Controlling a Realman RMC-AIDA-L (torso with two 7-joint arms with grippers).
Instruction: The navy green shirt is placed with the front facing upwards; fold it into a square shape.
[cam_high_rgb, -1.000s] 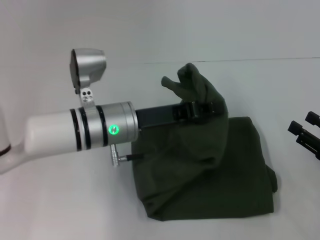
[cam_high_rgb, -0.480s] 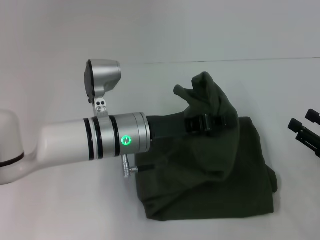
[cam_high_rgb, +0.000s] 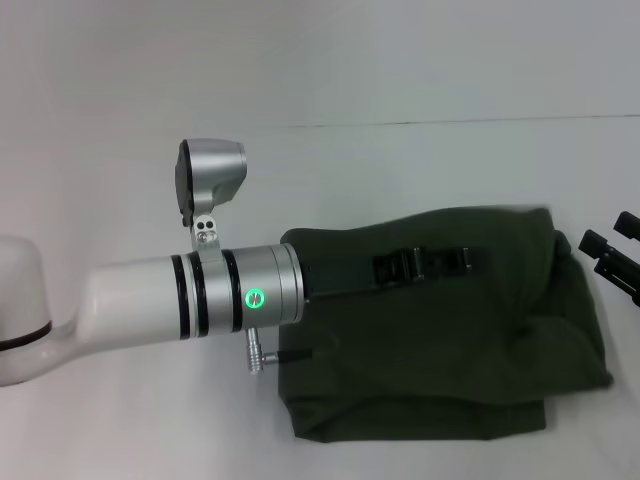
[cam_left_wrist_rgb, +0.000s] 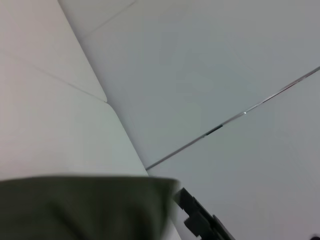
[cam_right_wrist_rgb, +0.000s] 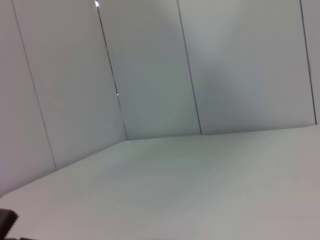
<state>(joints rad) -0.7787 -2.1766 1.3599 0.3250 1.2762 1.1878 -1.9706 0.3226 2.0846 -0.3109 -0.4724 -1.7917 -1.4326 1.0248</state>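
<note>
The shirt (cam_high_rgb: 440, 340) lies on the white table (cam_high_rgb: 130, 420), folded into a thick, roughly rectangular bundle with its plain green side up. No lettering or label shows. Its near edge runs fairly straight, while the right side bulges out in a rounded, rumpled fold. A top layer of cloth lies spread out over the bundle, reaching toward the far right corner.

The left arm (cam_high_rgb: 180, 300) reaches across from the left, low over the shirt. Its silver wrist carries a green light and a small camera pod sticking up. The left hand (cam_high_rgb: 440, 263) sits over the far part of the shirt, its black fingers just above or against the cloth. From where I stand I can't tell whether it is pinching the fabric or has opened, since the dark fingers blend into the dark green.

In the left wrist view, a band of green cloth (cam_left_wrist_rgb: 85, 207) fills the nearest part, with the white table and wall panels beyond.

The right hand (cam_high_rgb: 612, 262) hovers above the table at the right edge of my view, just beside the shirt's right side, apart from it. Only its black fingertips show, and they look spread. The right wrist view shows bare table and wall, with a small dark shape in the bottom left corner.
</note>
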